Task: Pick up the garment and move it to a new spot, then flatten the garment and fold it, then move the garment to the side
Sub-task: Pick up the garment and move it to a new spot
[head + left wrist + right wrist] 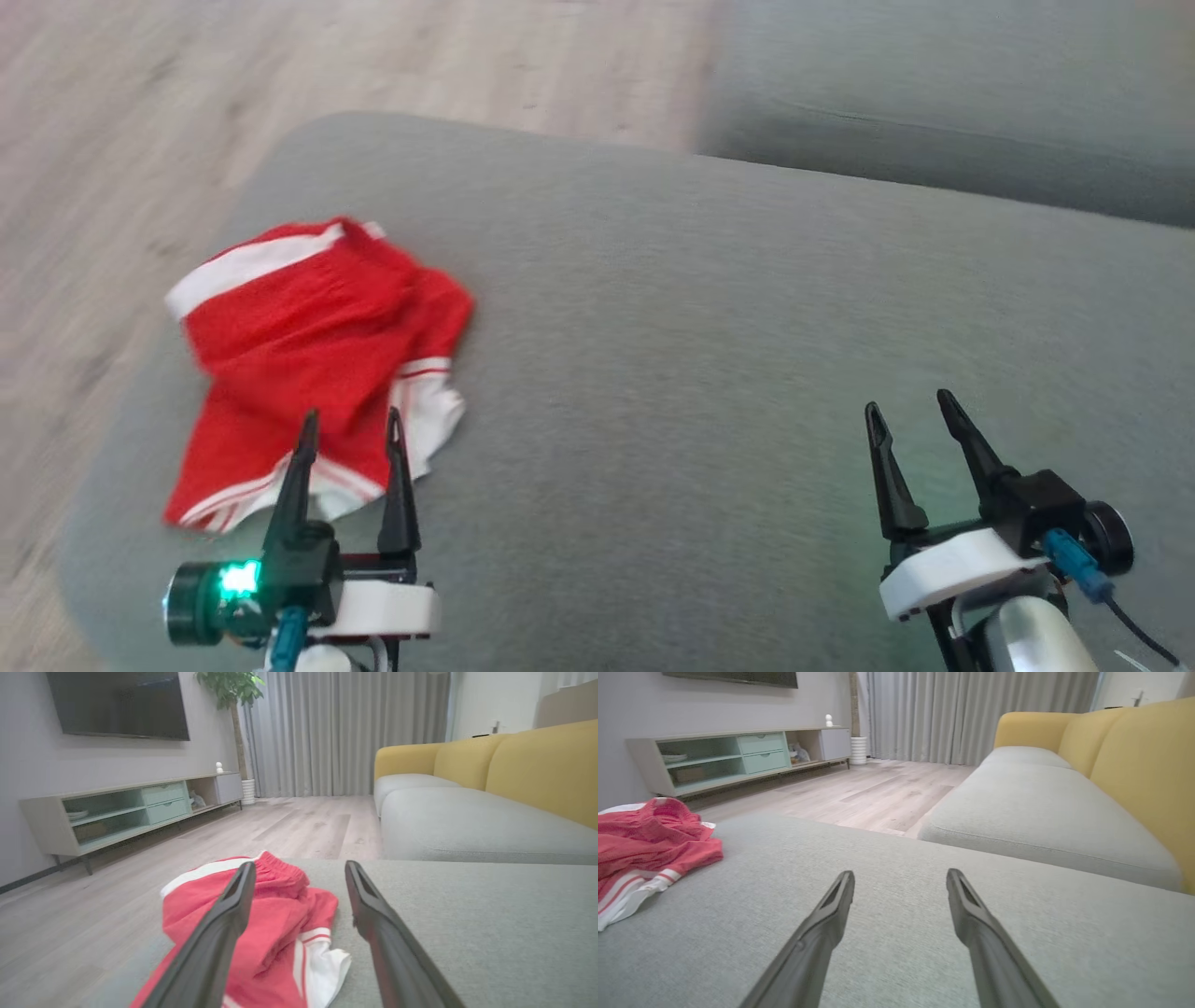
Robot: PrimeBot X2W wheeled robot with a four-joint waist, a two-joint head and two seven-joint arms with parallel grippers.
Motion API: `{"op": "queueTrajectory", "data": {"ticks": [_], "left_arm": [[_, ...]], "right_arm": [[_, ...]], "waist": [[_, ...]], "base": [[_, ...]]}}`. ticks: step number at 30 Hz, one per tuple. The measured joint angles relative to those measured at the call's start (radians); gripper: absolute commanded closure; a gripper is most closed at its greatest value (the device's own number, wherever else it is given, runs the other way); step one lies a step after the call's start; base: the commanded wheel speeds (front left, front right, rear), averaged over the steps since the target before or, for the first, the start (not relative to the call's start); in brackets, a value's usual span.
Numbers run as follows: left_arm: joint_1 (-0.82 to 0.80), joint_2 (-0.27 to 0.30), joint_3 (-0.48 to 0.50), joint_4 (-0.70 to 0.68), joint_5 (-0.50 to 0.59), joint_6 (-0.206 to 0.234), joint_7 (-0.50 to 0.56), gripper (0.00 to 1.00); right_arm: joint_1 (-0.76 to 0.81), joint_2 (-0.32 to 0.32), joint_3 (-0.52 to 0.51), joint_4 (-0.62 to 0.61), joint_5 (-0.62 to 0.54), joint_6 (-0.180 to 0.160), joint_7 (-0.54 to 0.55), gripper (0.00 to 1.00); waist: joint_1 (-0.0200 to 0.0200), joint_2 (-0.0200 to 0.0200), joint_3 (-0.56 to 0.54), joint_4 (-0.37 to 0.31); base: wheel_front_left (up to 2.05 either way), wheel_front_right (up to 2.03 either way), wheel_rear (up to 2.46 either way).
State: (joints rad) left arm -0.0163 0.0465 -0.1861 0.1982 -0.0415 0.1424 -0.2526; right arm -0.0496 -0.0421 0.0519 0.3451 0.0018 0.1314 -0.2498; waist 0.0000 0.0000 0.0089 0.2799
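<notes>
The garment is a pair of red shorts with white bands, lying crumpled near the left end of a grey cushion. My left gripper is open, hovering just over the garment's near hem with nothing between its fingers. In the left wrist view the garment lies under and ahead of the left gripper. My right gripper is open over bare cushion far to the right. The right wrist view has the garment at its left edge, well away from the right gripper.
The cushion's left edge drops to a wooden floor. Beyond it lies another grey seat with yellow backrests. A low TV cabinet, a potted plant and curtains stand across the room.
</notes>
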Motion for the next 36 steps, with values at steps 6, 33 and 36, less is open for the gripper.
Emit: {"op": "queueTrajectory", "data": {"ticks": [6,33,36], "left_arm": [[0.001,0.000,0.026,-0.009,0.000,0.009,-0.001,0.00],[-0.566,0.041,0.188,0.320,-0.093,-0.074,0.047,0.00],[-0.668,0.037,0.184,0.430,-0.109,-0.091,0.098,0.00]], "right_arm": [[0.000,0.000,0.000,0.001,0.000,0.000,0.000,0.00],[-0.169,-0.012,-0.054,-0.076,-0.290,0.000,-0.001,0.00],[-0.201,-0.032,-0.052,-0.107,-0.303,0.000,-0.004,0.00]], "waist": [[0.0000,0.0000,0.011,0.132],[0.0003,0.0000,0.377,0.169],[0.0003,0.0000,0.421,0.159]], "base": [[0.00,0.00,0.00],[0.00,0.00,0.00],[0.00,0.00,0.00]]}}
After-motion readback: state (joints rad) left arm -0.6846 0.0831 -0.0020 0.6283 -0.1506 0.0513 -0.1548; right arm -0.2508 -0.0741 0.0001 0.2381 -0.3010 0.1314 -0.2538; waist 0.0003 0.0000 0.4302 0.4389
